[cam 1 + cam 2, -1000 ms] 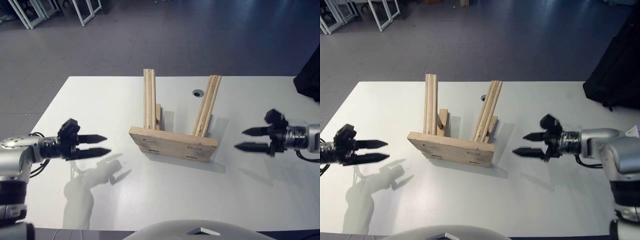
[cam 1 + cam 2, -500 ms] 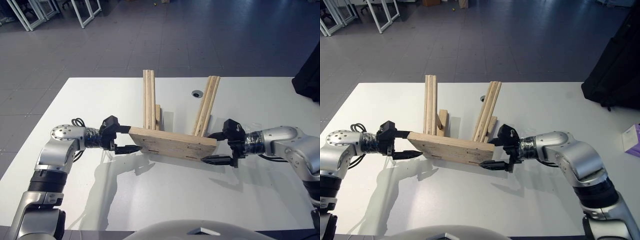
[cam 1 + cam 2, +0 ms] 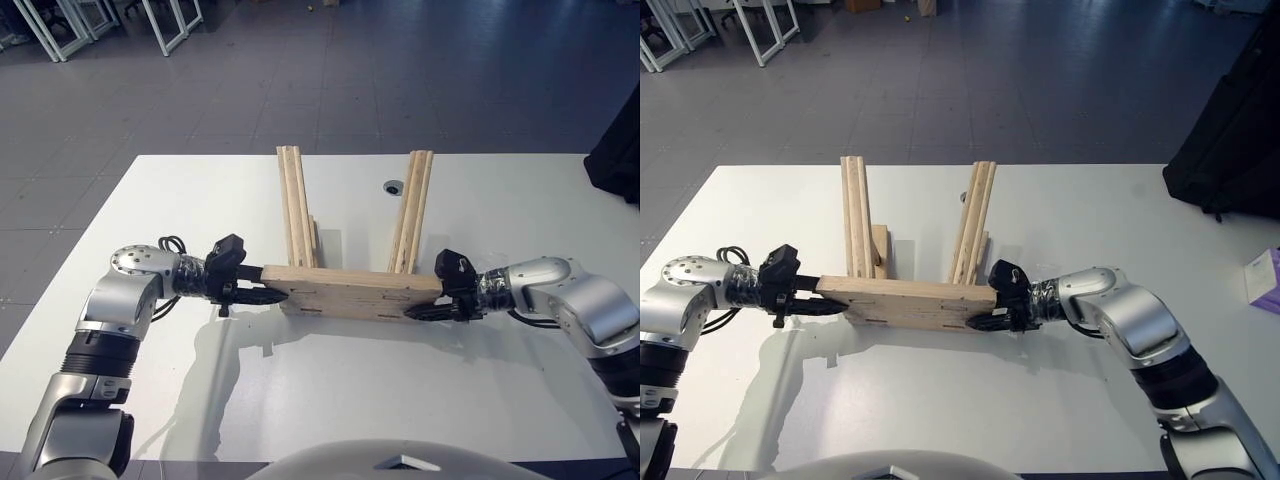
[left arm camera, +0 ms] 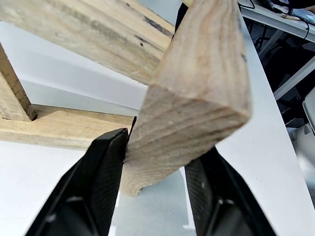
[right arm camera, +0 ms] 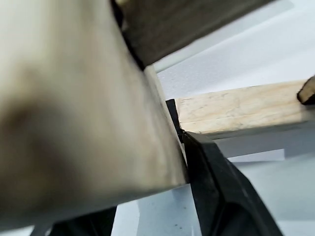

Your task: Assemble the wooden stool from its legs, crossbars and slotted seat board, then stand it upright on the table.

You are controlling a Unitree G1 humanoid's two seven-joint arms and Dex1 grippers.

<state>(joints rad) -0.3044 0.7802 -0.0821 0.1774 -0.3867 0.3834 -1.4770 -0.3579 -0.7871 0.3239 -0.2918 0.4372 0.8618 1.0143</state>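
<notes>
Just behind stool (image 3: 350, 290), grommet hole (image 3: 394, 186); black bag (image 3: 1230, 130) far right.

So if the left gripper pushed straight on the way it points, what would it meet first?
The seat board: the left gripper is clamped on its left end, so pushing would likely drive it toward the right gripper at the other end.

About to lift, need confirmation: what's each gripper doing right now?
Left gripper: closed on the seat board, left end.
Right gripper: closed on the seat board, right end.
</notes>
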